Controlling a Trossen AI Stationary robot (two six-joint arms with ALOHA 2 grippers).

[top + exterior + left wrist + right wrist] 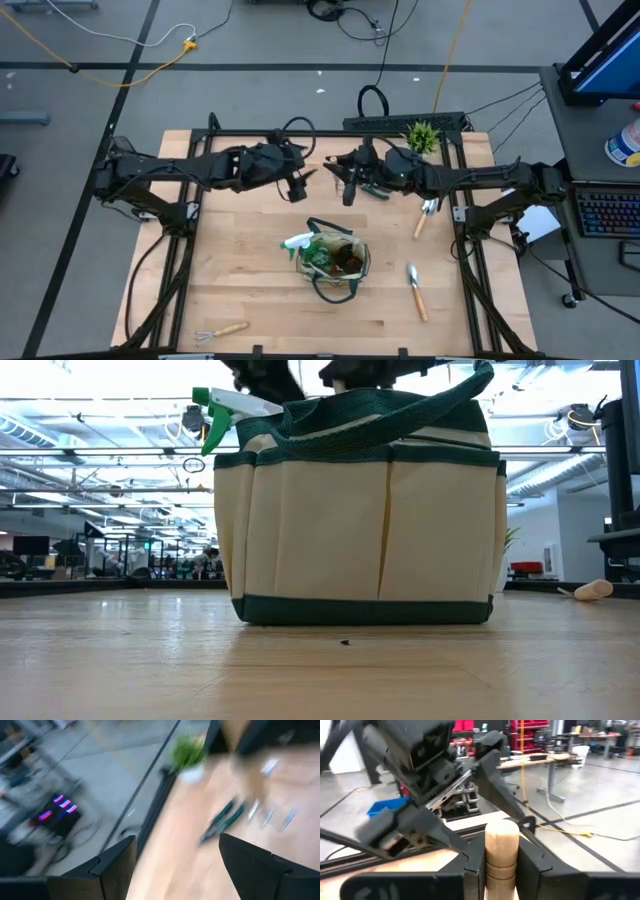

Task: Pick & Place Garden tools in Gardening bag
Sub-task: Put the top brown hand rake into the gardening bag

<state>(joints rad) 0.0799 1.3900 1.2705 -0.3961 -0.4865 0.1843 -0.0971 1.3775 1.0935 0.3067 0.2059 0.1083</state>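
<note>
The beige gardening bag (335, 258) with dark green trim stands mid-table; it also shows in the low view (365, 530). The green spray bottle (300, 243) stands in it, nozzle up (225, 405). My right gripper (346, 184) is beyond the bag, shut on a wooden-handled tool (501, 855) whose metal prongs show below the gripper. My left gripper (300, 186) is open and empty beside it; its spread fingers show in its wrist view (175, 865). Dark pruning shears (376, 190), a fork (425, 214), a trowel (415, 288) and a rake (222, 331) lie on the table. My right gripper pinches the tool's wooden handle (501, 862) between its two fingers, one on each side, close to the handle's rounded free end (502, 831). That end stands out past the fingers. The rest of the tool shows below the gripper.
A small potted green plant (422, 137) stands at the far right corner. Black frame rails (180, 215) run along the table's left and right sides. A wooden handle (592, 589) lies at the right in the low view. Bare wood lies left of the bag.
</note>
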